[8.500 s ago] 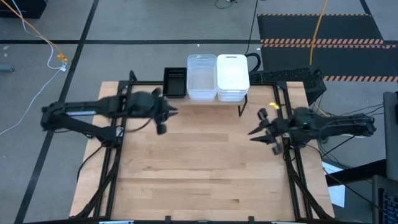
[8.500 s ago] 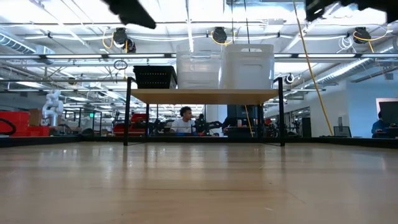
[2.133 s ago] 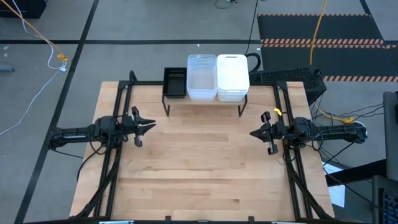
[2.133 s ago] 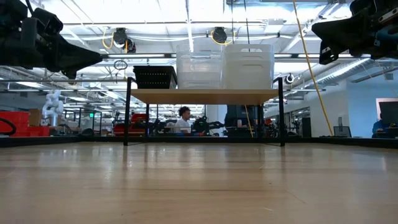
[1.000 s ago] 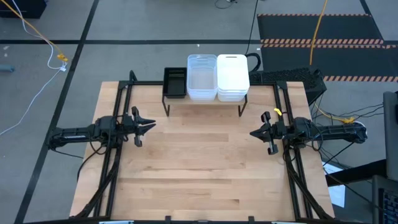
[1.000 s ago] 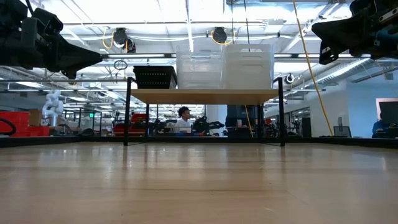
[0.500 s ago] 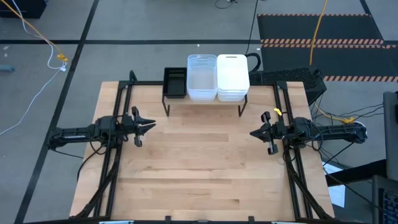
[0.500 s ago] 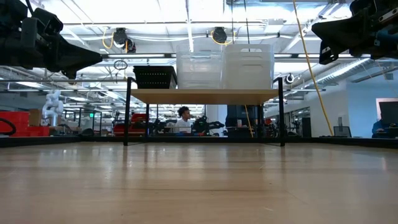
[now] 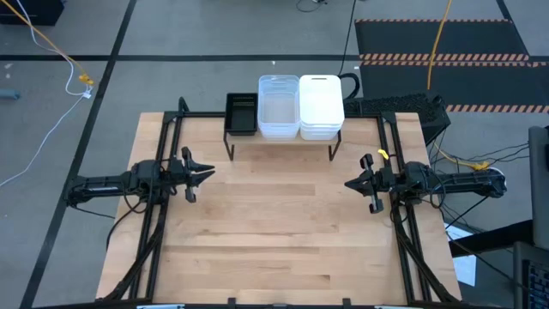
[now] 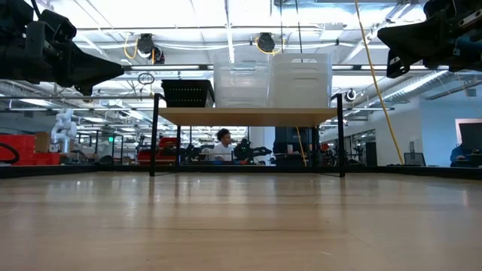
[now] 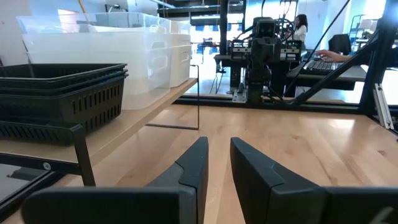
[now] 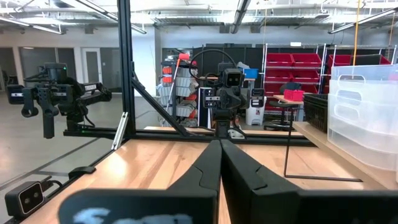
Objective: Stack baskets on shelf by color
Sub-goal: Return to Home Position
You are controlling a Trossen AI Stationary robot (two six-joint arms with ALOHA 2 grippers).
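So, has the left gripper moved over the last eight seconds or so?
Yes. In the high view the left gripper has drawn back from the shelf, away from its left front leg, toward the table's left edge. Over the last two seconds it has not shifted.

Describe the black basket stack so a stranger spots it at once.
At the far edge of the wooden table stands a low shelf holding three stacks. The black stack sits at its left end, beside the clear stack: it alone is dark, mesh-sided and clearly lower.

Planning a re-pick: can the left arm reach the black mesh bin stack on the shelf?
Probably yes: left gripper empty, only bare wooden tabletop between it and the black mesh bin stack.
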